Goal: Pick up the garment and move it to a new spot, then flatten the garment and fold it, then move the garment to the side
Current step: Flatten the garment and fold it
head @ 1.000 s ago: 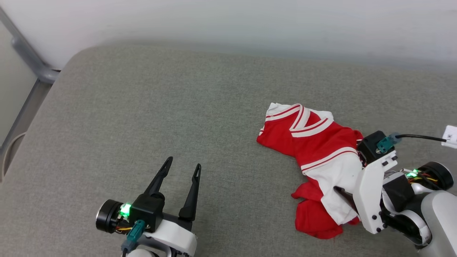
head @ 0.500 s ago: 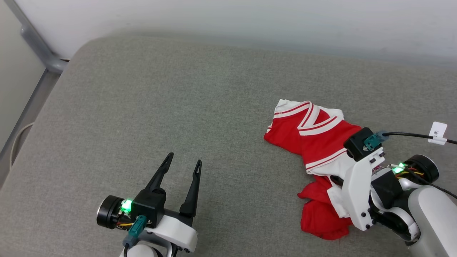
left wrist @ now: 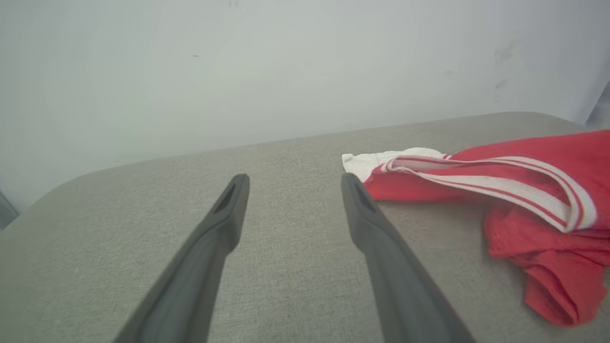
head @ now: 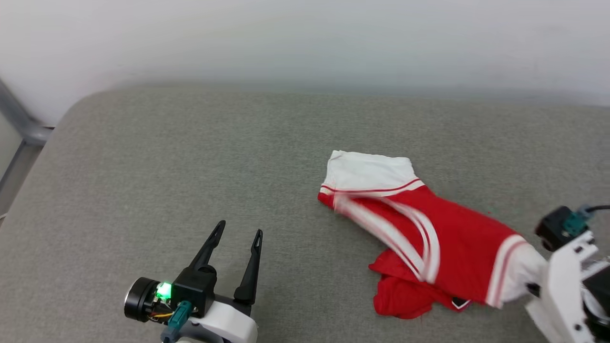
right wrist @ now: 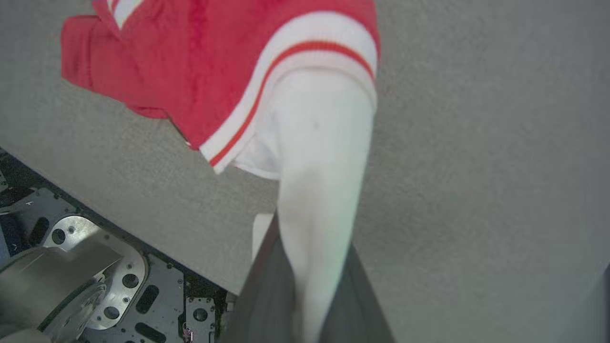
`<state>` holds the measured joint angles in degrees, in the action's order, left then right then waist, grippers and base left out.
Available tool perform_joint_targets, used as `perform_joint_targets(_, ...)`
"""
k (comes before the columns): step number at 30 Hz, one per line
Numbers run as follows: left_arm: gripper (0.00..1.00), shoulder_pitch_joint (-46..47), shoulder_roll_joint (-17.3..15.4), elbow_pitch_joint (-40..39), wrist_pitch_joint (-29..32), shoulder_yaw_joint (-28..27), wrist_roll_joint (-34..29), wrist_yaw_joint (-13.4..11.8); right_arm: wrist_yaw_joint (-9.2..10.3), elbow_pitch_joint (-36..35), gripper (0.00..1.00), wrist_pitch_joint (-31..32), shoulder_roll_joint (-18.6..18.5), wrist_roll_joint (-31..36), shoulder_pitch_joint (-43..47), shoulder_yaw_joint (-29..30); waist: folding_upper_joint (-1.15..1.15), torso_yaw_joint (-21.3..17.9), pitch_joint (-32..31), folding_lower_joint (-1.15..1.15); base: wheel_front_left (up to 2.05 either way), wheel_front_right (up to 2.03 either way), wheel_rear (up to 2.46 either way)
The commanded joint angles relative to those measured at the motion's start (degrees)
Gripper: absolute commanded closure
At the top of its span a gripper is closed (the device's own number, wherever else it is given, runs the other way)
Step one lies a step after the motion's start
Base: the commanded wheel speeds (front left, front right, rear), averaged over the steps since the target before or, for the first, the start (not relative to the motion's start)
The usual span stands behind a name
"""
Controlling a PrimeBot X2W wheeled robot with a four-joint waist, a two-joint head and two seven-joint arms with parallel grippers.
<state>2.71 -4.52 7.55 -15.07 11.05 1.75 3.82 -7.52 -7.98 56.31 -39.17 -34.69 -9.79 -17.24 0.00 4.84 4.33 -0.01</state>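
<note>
**A:** Where does the garment (head: 457, 238) sit?

**B:** On the right half of the grey padded bench (head: 190, 157). It is stretched between its far white sleeve (head: 369, 174), which lies flat, and its near white sleeve (right wrist: 324, 143), which the right hand (right wrist: 312, 267) has pinched. That hand is closed hard on the sleeve, with cloth running down between its two dark fingers.

**A:** And the left hand (head: 240, 229)?

**B:** It is spread wide and holds nothing. It is held well above bare bench, with the garment off to its right and apart from it.

**A:** So what worries you?

**B:** The grip, first. It has one sleeve only (a thin, slippery-looking bit of cloth), and I judge much of the shirt's weight pulls on it. A quick tug could draw the sleeve out of the fingers and drop the lot.

**A:** Anything else?

**B:** The red lower part (head: 405, 300) is crumpled under the body and rests on the bench. If it is dragged rather than lifted, it will likely roll up tighter, and flattening gets harder.

**A:** What about the edge?

**B:** That too. In the right wrist view the bench's front edge (right wrist: 152, 224) is close below the sleeve, with the robot's base (right wrist: 109, 281) beneath. A carry that strays that way could let the hem hang over and slide off.
</note>
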Motion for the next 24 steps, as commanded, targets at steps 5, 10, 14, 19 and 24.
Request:
perform_joint_targets(5, 0.00, 0.29, -0.06, 0.06, -0.15, 0.10, -0.54, 0.29, 0.06, 2.15, 1.00, 3.02, -6.63, -0.01, 4.41, 3.48, 0.00, -2.13, 0.20, 0.01, 0.00, 0.00, 0.00)
perform_joint_targets(10, 0.00, 1.21, -0.03, 0.21, -0.15, 0.51, -0.72, 0.64, 0.07, 8.69, 1.00, -1.68, -10.62, 4.34, 4.56, 4.94, 0.00, -2.53, 0.85, 0.01, 0.00, 0.00, 0.00)
perform_joint_targets(14, 0.00, 1.76, -0.28, 0.19, -0.15, 0.55, -0.94, 0.76, 0.07, 14.59, 1.00, -8.18, -12.48, 9.60, 1.79, 3.73, 0.00, -2.45, 1.95, 0.01, 0.00, 0.00, 0.00)
perform_joint_targets(19, 0.00, 2.91, -0.41, 0.41, -0.15, 0.59, -1.04, 0.91, 0.08, 23.34, 0.78, -16.24, -10.53, 13.84, -2.16, 1.65, 0.00, -1.88, 3.54, 0.01, 0.00, 0.00, 0.00)
perform_joint_targets(24, 0.00, 3.56, -0.36, 0.67, -0.15, 0.42, -0.88, 0.75, 0.08, 29.79, 0.00, -21.34, -7.73, 14.59, -5.76, 0.37, 0.00, -1.67, 4.23, 0.01, 0.00, 0.00, 0.00)
